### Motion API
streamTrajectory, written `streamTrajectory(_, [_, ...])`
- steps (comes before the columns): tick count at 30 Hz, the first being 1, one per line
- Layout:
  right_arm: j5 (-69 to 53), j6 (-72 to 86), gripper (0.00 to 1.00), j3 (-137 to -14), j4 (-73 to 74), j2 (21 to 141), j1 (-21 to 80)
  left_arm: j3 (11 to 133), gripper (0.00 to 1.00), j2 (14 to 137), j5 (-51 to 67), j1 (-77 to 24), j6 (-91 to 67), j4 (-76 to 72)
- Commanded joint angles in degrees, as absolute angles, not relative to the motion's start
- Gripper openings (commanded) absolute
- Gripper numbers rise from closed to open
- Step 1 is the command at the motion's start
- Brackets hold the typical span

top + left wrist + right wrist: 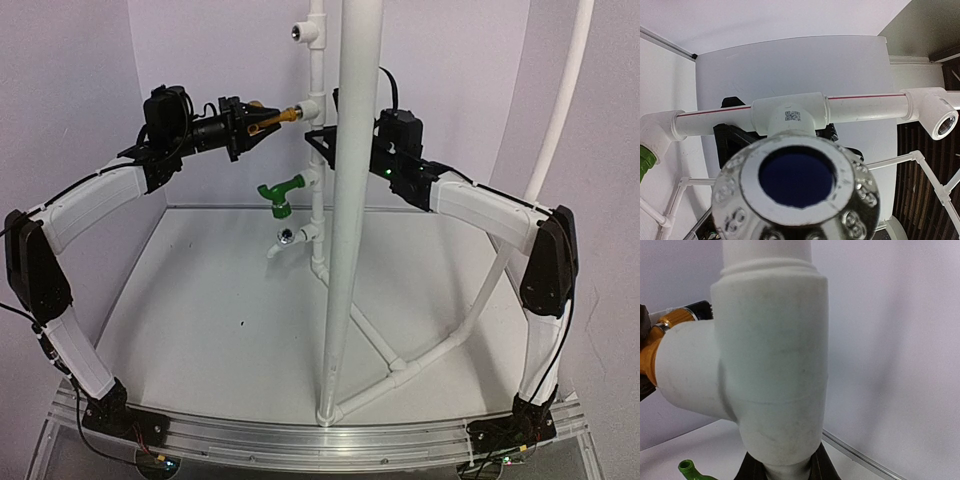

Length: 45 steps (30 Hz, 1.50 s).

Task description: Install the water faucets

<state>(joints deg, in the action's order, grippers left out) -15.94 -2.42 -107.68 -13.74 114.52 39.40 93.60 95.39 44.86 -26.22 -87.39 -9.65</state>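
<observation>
on white tee [765,111], qr label [793,116], left claw [266,121] gripping brass faucet [286,114], right claw [321,141] clamping pipe [317,65]

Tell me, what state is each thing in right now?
brass faucet: tip in the middle tee's side opening.
green faucet: mounted on the white pipe, spout down.
top fitting: opening empty.
left gripper: shut on the brass faucet.
right gripper: shut on the white pipe.

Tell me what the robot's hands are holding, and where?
Left gripper holds the brass faucet by its knob end, threaded end at the white tee. Right gripper seems to clamp the upright pipe below it.
</observation>
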Motion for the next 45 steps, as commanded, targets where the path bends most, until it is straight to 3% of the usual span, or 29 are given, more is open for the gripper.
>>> streamTrajectory(1, [-28.6, -1.9, 0.00, -108.5, -10.8, 111.6, 43.1, 97.1, 0.00, 95.7, 43.6, -26.4, -87.7, -9.6])
streamTrajectory(18, [-28.2, -1.9, 0.00, -109.5, -9.9, 112.3, 43.1, 104.8, 0.00, 97.8, 39.3, -29.4, -77.2, 3.6])
streamTrajectory(34, [-30.8, -1.7, 0.00, -109.6, -9.8, 112.1, 43.1, 95.9, 0.00, 96.4, 36.4, -30.2, -74.2, -5.6])
streamTrajectory(45, [-31.2, -1.5, 0.00, -109.2, -9.7, 112.3, 43.1, 98.4, 0.00, 96.1, 35.6, -30.1, -67.1, -0.4])
